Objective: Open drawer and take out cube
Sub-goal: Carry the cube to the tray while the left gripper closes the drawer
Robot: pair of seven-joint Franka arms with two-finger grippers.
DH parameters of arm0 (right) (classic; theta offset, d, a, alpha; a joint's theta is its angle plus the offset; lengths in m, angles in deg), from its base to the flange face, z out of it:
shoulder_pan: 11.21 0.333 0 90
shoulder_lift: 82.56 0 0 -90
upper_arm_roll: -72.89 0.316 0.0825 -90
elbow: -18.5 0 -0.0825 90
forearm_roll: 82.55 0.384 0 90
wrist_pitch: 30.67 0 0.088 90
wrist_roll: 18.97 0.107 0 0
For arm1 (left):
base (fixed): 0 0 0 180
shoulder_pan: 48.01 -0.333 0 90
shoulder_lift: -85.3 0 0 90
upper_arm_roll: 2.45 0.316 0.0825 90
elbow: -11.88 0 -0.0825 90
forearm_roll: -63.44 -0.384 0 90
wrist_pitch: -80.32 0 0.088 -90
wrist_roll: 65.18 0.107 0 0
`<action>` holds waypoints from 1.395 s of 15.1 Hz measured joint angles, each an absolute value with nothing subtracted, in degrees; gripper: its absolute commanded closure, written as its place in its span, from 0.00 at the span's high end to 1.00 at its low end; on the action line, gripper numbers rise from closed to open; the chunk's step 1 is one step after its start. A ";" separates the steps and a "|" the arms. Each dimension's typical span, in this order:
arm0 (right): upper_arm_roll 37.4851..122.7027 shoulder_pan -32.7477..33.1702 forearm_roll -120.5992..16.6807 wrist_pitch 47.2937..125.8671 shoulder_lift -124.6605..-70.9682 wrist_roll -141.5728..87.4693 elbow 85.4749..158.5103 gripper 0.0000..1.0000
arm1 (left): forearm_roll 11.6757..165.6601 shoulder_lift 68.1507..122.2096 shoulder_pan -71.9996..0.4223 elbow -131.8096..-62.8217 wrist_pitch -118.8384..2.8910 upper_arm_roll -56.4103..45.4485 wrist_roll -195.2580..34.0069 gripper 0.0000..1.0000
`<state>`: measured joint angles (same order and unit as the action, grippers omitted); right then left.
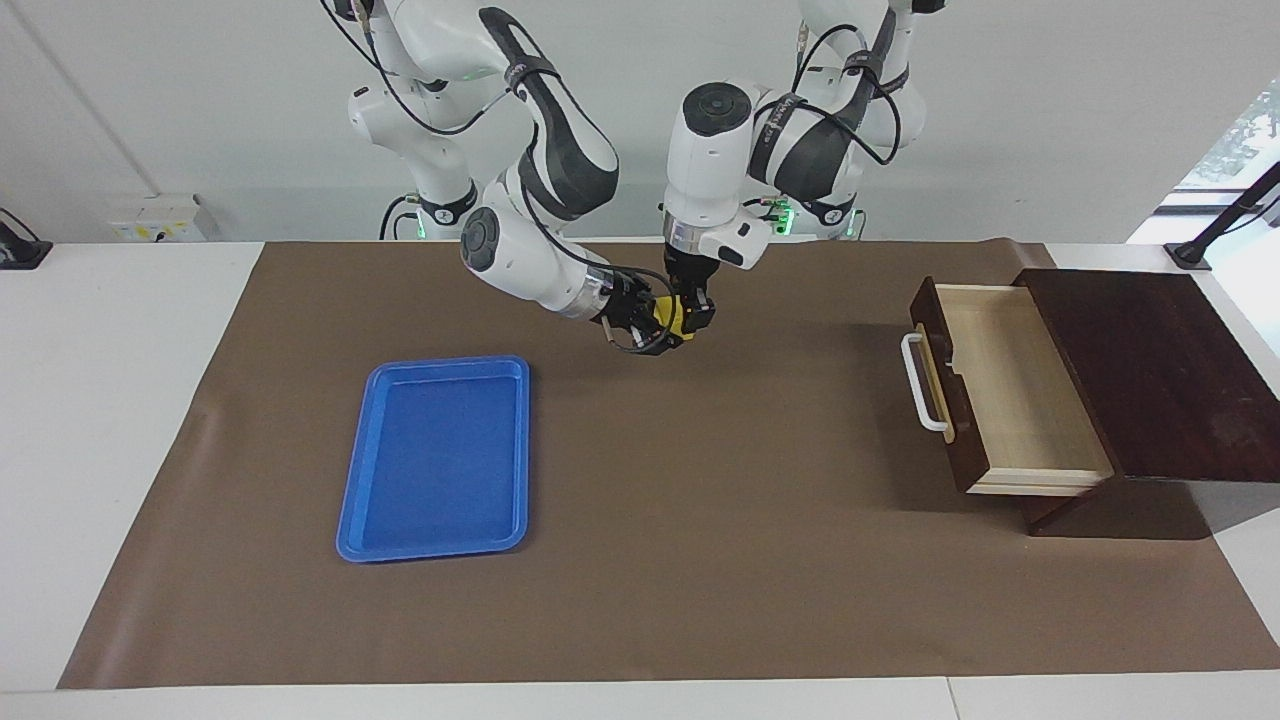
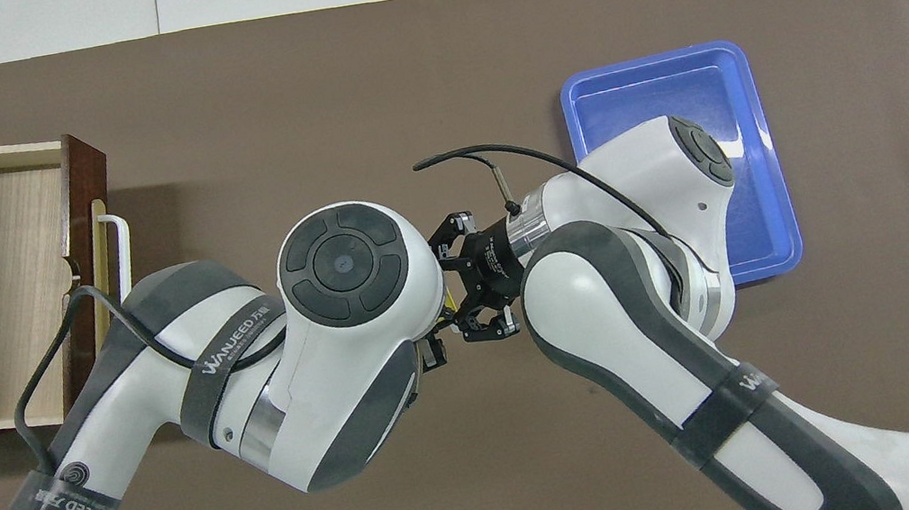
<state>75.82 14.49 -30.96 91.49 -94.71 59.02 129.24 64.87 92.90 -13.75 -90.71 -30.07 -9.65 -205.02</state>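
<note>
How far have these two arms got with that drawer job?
Mostly done, it seems. The drawer stands pulled out and its pale inside looks empty. The cube is out, up in the air over the brown mat, with the left gripper and the right gripper both meeting at it, apparently a handover. What may remain is setting it down, perhaps in the blue tray, which holds nothing.

Drawer pulled open, interior bare; yellow cube held midair
</note>
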 measured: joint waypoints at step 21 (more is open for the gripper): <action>74.71 -12.10 -34.95 89.82 -99.19 46.60 127.19 0.00 | 60.04 91.98 -46.05 -97.65 -37.16 -7.16 -154.42 1.00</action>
